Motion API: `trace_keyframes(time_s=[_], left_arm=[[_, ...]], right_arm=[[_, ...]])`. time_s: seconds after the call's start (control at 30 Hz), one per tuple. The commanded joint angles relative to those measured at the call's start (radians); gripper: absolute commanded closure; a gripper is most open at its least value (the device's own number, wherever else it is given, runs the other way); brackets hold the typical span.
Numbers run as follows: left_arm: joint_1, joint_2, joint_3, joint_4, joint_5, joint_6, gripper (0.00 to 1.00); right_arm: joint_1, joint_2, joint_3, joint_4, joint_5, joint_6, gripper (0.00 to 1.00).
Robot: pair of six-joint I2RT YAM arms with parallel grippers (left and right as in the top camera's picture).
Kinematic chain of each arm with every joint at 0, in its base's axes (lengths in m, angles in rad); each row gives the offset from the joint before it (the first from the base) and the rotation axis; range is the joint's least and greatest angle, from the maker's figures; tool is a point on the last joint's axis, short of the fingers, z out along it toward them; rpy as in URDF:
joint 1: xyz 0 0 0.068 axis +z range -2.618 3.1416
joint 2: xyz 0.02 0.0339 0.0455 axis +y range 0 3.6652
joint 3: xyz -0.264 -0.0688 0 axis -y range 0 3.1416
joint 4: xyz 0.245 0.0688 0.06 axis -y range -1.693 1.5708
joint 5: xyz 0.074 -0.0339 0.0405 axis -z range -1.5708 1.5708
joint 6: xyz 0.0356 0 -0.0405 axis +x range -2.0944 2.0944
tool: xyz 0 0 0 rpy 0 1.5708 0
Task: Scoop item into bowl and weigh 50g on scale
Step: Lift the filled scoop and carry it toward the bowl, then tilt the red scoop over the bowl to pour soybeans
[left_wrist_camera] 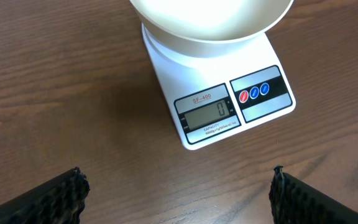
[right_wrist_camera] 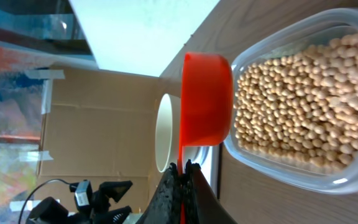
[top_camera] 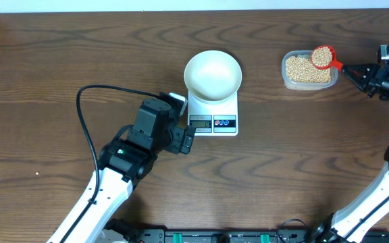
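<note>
The white bowl (top_camera: 213, 74) stands empty on the white scale (top_camera: 213, 119), whose display (left_wrist_camera: 206, 116) reads 0. Tan-yellow beans (top_camera: 306, 69) fill a clear plastic tub (top_camera: 308, 84) at the back right. My right gripper (top_camera: 354, 71) is shut on the handle of a red scoop (top_camera: 323, 57), which holds beans just above the tub; the scoop also shows in the right wrist view (right_wrist_camera: 206, 99), beside the tub's beans (right_wrist_camera: 297, 99). My left gripper (top_camera: 185, 138) is open and empty over the table in front of the scale, its fingers wide apart (left_wrist_camera: 178, 186).
A black cable (top_camera: 86, 128) loops over the table at the left of the left arm. The table's back edge runs behind the bowl and tub.
</note>
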Motion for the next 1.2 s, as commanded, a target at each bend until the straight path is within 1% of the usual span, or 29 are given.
trace_keyframes(time_s=[0.0,0.17,0.27,0.37,0.47,0.63,0.97,1.17], left_arm=[[-0.001,0.004,-0.002,-0.002,0.002,-0.016,0.05],[-0.001,0.004,-0.002,-0.002,0.002,-0.016,0.04],[-0.001,0.004,-0.002,-0.002,0.002,-0.016,0.04],[-0.001,0.004,-0.002,-0.002,0.002,-0.016,0.05],[-0.001,0.004,-0.002,-0.002,0.002,-0.016,0.05],[-0.001,0.004,-0.002,-0.002,0.002,-0.016,0.05],[-0.001,0.004,-0.002,-0.002,0.002,-0.016,0.05],[-0.001,0.004,-0.002,-0.002,0.002,-0.016,0.05]], right_arm=[[0.029,0.006,-0.005,0.0,-0.08,0.008,0.99],[0.088,0.006,-0.005,0.019,-0.079,0.04,0.99],[0.126,0.006,-0.005,0.057,-0.08,0.084,0.99],[0.17,0.006,-0.005,0.116,-0.088,0.145,0.99],[0.23,0.006,-0.005,0.212,-0.124,0.233,0.99],[0.303,0.006,-0.005,0.349,-0.124,0.375,0.99],[0.449,0.006,-0.005,0.567,-0.14,0.591,0.99],[0.519,0.006,-0.005,0.595,-0.142,0.61,0.99]])
